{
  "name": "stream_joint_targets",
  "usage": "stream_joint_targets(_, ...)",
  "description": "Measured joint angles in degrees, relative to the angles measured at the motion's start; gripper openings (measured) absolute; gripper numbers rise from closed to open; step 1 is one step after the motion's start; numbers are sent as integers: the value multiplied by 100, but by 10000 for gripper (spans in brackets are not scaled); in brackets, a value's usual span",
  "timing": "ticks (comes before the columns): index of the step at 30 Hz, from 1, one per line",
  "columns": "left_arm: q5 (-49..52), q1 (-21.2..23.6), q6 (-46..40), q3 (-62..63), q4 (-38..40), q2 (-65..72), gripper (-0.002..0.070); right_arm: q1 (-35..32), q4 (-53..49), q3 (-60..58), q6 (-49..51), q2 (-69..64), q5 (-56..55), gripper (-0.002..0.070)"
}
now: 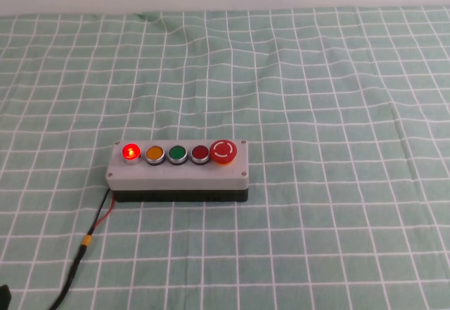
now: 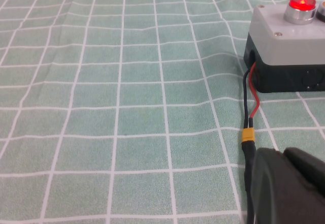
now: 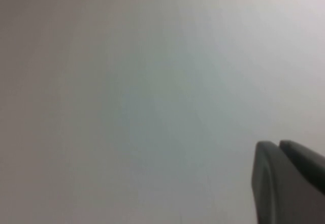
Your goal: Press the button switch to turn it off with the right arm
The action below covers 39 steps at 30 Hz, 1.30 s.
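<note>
Watching from afar: I describe each part in turn, starting at the pincers.
Right gripper: the right gripper [image 3: 289,183] shows only in its own wrist view, as a dark fingertip edge against a blank pale surface. Its fingers are pressed together. It is out of the high view altogether, but the right arm is moving.
Left gripper: the left gripper [image 2: 289,188] shows as a dark tip low over the cloth, near the wire [image 2: 251,107] that leaves the box. Its fingers are closed too.
Button switch: the button switch [image 1: 131,152] is small, round, silver-ringed and glowing bright red. It sits at the end of the row on the robot's left, next to the orange button [image 1: 154,153].
Box: the grey box [image 1: 177,172] lies on the green checked cloth [image 1: 316,240], left of centre. After orange come a green button [image 1: 176,154], a darker red button [image 1: 200,154] and a large red mushroom button [image 1: 223,151].
Step in hand: I judge the approach has begun; the lamp is lit.
Next move: I must bring the right arm across the table, past the mushroom button, and descend straight onto the end button without touching orange.
</note>
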<state>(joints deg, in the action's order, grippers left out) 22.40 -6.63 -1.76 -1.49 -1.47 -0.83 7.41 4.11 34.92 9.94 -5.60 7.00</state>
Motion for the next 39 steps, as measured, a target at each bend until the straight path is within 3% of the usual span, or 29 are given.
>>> stream_joint_targets(6,0,0,0,0,0,0,-3,0,128,325,0,-994,1174,-16)
stream_joint_targets(24,0,0,0,0,0,0,-3,0,1622,325,-83,-2396,527,-17)
stream_joint_targets(31,0,0,0,0,0,0,-3,340,1743,567,-1255,-3243,700,-16)
stream_joint_targets(39,0,0,0,0,0,0,-3,1382,1752,1983,-2458,-4969,1959,-16)
